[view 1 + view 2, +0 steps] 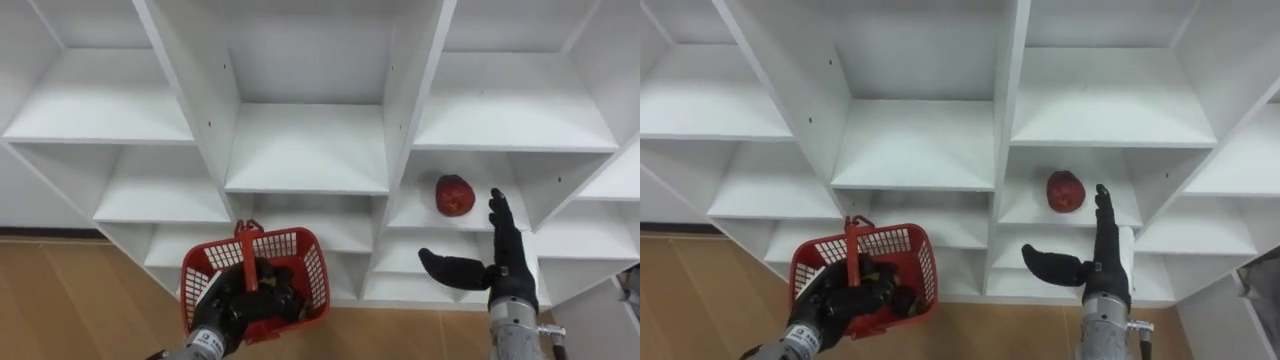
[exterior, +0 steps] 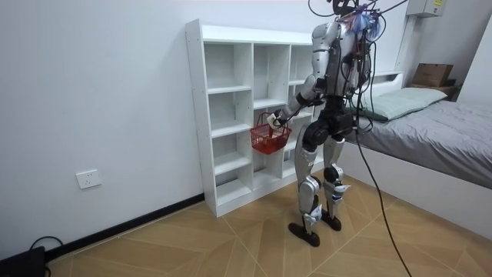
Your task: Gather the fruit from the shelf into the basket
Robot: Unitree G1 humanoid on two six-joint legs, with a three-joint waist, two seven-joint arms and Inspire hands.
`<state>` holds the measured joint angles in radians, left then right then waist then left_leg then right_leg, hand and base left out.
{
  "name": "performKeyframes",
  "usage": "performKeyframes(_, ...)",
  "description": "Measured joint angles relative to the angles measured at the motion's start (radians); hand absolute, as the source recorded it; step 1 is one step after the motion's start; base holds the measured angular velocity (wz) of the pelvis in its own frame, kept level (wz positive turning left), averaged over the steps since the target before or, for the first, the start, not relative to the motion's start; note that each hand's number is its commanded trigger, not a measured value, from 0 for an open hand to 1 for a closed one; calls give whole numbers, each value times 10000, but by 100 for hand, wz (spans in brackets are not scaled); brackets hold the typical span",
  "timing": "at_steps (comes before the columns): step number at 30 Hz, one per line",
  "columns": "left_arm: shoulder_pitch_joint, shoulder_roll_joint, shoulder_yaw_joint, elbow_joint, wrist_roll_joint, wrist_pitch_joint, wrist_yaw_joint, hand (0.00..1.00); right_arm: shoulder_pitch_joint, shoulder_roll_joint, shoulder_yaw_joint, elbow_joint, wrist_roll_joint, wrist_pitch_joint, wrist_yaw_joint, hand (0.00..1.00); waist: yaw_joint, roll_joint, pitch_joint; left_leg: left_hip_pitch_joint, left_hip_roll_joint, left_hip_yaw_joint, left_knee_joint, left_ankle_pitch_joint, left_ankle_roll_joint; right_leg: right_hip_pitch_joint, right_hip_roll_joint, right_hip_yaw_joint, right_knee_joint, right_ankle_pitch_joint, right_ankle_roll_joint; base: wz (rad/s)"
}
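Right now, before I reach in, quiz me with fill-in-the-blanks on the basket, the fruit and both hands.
The left hand holds a basket coloured ____. The right hand is ____, fingers straight, near the fruit without touching it. The fruit rests on a closet shelf to the ____ of the basket.
Missing: red; open; right.

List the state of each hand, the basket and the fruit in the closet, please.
Left hand, shut on the basket's handle.
Right hand, open, fingers straight, near the fruit, not touching it.
Basket, hanging from the left hand, something dark inside.
Fruit, resting on a shelf, not yet collected.
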<state>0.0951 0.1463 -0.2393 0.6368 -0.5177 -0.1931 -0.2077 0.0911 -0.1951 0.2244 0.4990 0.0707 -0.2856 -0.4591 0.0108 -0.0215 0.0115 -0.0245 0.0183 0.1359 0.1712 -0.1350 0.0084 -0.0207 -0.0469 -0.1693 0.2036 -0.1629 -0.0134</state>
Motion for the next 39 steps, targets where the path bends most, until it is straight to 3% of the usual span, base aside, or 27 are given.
performKeyframes(8,92,-12,0,-94,77,0,-7,100,-34,0,-14,10,-57,0,-39,0,216,-13,6,28,11,-13,1,0,0,66,-3,5,3,1,-1,0)
performKeyframes(22,159,25,139,-182,121,60,-15,100,-147,-135,-139,244,-12,57,218,0,227,-81,44,-6,12,-121,12,0,1,111,-65,-251,21,-26,1,2)
performKeyframes(27,428,67,265,-180,413,396,-43,100,-604,-127,-505,1241,29,251,245,0,207,-157,51,-296,3,-259,255,-9,3,-36,-86,-333,87,-72,7,8)
performKeyframes(39,485,208,271,-68,515,411,-71,100,-2368,-287,-1006,2475,35,226,-436,0,225,-145,42,-1185,12,-430,653,2,-11,-871,-150,-563,581,-134,-98,5)
